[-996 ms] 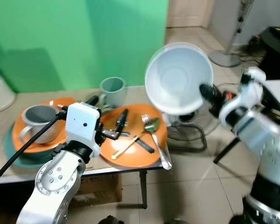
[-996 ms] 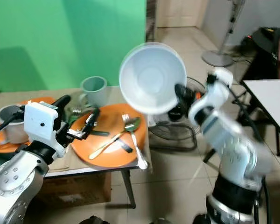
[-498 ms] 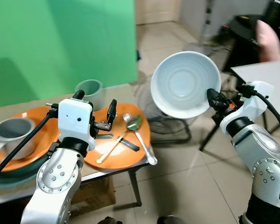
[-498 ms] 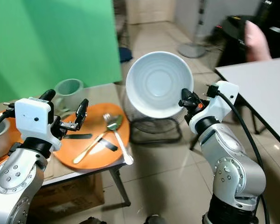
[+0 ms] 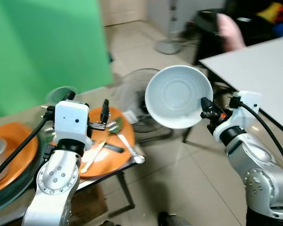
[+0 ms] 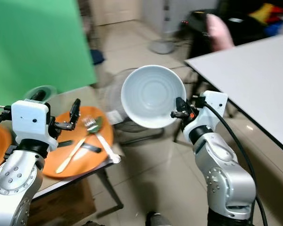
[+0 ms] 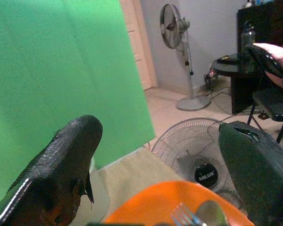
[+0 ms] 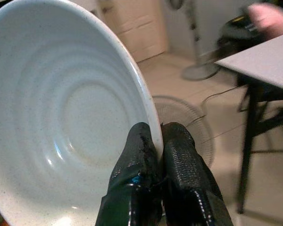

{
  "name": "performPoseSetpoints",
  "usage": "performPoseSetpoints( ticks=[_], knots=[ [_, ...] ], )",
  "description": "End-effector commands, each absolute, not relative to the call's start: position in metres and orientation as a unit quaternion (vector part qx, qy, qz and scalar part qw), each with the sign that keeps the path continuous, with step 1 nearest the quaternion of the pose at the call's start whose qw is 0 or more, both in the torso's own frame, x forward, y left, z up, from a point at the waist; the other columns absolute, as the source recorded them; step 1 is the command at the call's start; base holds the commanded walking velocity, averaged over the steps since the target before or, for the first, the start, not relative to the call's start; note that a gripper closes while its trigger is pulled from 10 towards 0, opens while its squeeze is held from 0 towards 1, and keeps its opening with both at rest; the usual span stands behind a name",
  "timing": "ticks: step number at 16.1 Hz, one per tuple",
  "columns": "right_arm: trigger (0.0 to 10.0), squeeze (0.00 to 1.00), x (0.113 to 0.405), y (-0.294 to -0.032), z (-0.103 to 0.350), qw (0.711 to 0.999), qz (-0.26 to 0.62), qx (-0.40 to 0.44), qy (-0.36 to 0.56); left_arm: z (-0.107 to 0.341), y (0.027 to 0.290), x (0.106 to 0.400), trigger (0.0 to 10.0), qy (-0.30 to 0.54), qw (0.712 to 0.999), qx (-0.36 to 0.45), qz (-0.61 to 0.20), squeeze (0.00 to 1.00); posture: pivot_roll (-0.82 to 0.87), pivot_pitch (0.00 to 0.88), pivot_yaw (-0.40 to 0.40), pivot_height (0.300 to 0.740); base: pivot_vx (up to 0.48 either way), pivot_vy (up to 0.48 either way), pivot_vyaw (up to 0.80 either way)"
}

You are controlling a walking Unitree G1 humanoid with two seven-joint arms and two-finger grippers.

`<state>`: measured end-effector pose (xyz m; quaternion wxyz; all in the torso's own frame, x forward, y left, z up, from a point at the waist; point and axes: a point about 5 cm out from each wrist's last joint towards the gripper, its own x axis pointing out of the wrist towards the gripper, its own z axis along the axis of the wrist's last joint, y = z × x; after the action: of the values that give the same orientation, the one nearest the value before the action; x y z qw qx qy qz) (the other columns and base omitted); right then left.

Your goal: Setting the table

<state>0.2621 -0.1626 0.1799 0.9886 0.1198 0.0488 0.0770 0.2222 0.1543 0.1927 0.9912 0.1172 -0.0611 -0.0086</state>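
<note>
- My right pincer (image 8: 161, 155) is clamped on the rim of the white bowl (image 5: 178, 96) — held tilted in the air, between the orange plate (image 5: 114, 153) and the white surface (image 5: 254, 70).
- I'd keep the pinch firm and level the bowl before lowering it onto that surface.
- My left pincer (image 7: 160, 165) — fingers wide apart, holding nothing — hovers over the orange plate.

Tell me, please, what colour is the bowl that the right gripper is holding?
The bowl is pale bluish white with fine speckles, seen best in the right wrist view.

Silver arms (image 5: 54, 179), white wrist boxes, black cables.
</note>
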Motion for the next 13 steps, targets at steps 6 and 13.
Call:
performPoseSetpoints(
  ticks=[6, 13],
  knots=[
    [10.0, 0.00, 0.270, -0.158, 0.188, 0.993, 0.069, 0.100, 0.015, 0.196, 0.158, 0.222, 10.0, -0.068, 0.992, 0.103, -0.018, 0.00, -0.06, 0.000, 0.046, 0.740, 0.000, 0.000, -0.80],
    [10.0, 0.00, 0.281, -0.148, 0.192, 0.996, 0.055, 0.074, 0.009, 0.194, 0.167, 0.225, 10.0, -0.065, 0.993, 0.101, -0.009, 0.00, -0.07, 0.000, 0.045, 0.740, 0.089, 0.000, -0.80]
  ],
)
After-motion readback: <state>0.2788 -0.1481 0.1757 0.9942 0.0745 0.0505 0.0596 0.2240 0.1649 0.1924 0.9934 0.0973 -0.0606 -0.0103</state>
